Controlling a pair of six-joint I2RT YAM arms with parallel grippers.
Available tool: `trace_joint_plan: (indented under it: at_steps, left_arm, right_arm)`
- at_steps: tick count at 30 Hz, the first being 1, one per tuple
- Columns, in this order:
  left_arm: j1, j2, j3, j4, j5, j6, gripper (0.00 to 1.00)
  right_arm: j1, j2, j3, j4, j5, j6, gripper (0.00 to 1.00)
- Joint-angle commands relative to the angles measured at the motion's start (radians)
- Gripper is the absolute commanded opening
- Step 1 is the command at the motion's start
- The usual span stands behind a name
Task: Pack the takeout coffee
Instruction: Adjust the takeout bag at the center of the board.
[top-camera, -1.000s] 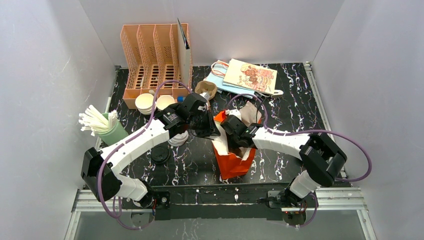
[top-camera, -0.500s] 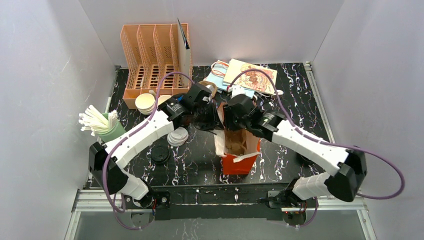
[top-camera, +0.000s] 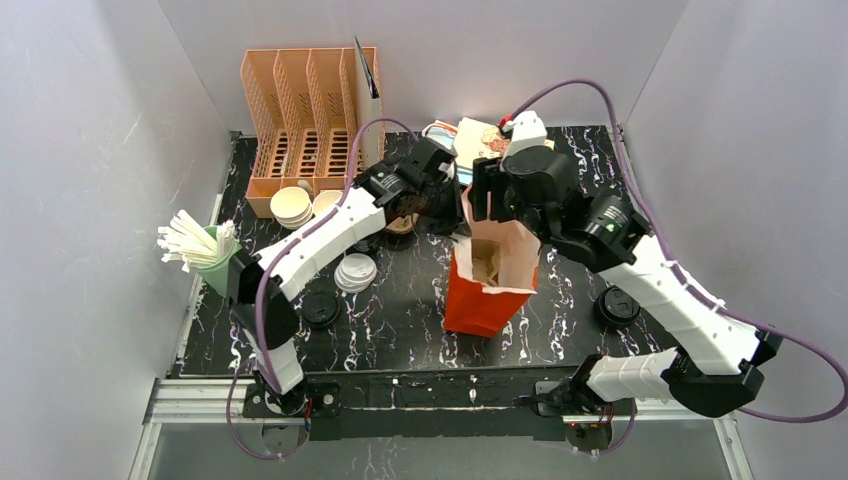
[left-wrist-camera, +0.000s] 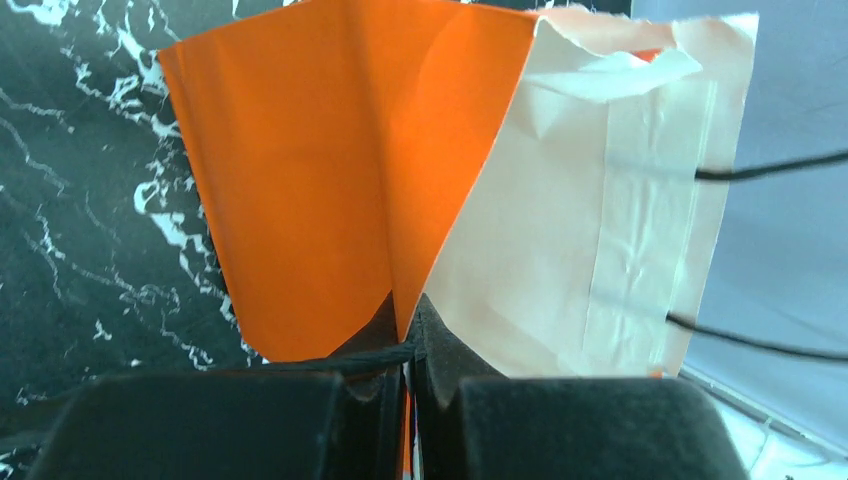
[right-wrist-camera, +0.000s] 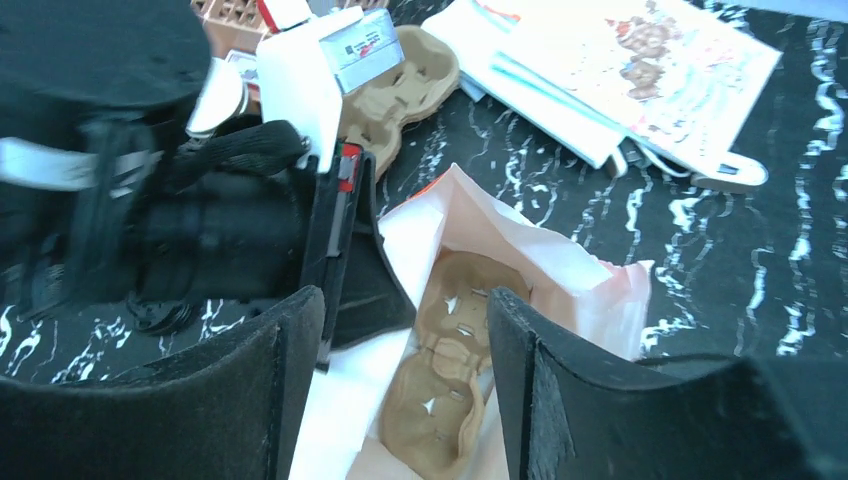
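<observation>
An orange paper bag (top-camera: 488, 300) stands open in the middle of the table, white inside (left-wrist-camera: 590, 230). A brown pulp cup carrier (right-wrist-camera: 450, 370) lies at its bottom. My left gripper (top-camera: 446, 206) is shut on the bag's left rim, and the paper edge runs between its pads (left-wrist-camera: 410, 345). My right gripper (right-wrist-camera: 400, 325) hangs open just above the bag's mouth (top-camera: 488, 205) with nothing between its fingers. Two stacks of round cream-coloured pieces stand in front of the organiser.
Orange desk organiser (top-camera: 310, 110) at the back left. A second pulp carrier (right-wrist-camera: 400, 80) lies behind the bag, with booklets (right-wrist-camera: 640, 70) beyond. White lids (top-camera: 355, 272), black lids (top-camera: 320, 308) (top-camera: 615, 305), and a green cup of white sticks (top-camera: 205, 252) surround the bag.
My right gripper has come up out of the bag and opened, leaving the carrier inside. My left gripper has lifted the rim away from me, and the bag now stands taller and open.
</observation>
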Motion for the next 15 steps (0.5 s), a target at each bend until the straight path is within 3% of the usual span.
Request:
trace_joint_plan:
  at_steps: [1, 10, 14, 15]
  left_arm:
    - [0.015, 0.083, 0.108, 0.025, 0.031, -0.002, 0.0]
    - [0.055, 0.303, 0.319, 0.19, 0.161, -0.096, 0.0]
    - [0.069, 0.364, 0.406, 0.189, 0.182, -0.091, 0.05]
    - [0.073, 0.368, 0.416, 0.189, 0.181, -0.09, 0.11]
  right_arm:
    - [-0.001, -0.031, 0.096, -0.124, 0.148, -0.021, 0.7]
    - [-0.001, -0.042, 0.186, -0.181, 0.251, -0.031, 0.76]
    - [-0.002, -0.036, 0.207, -0.194, 0.244, -0.032, 0.76]
    - [-0.002, -0.03, 0.209, -0.192, 0.247, -0.034, 0.77]
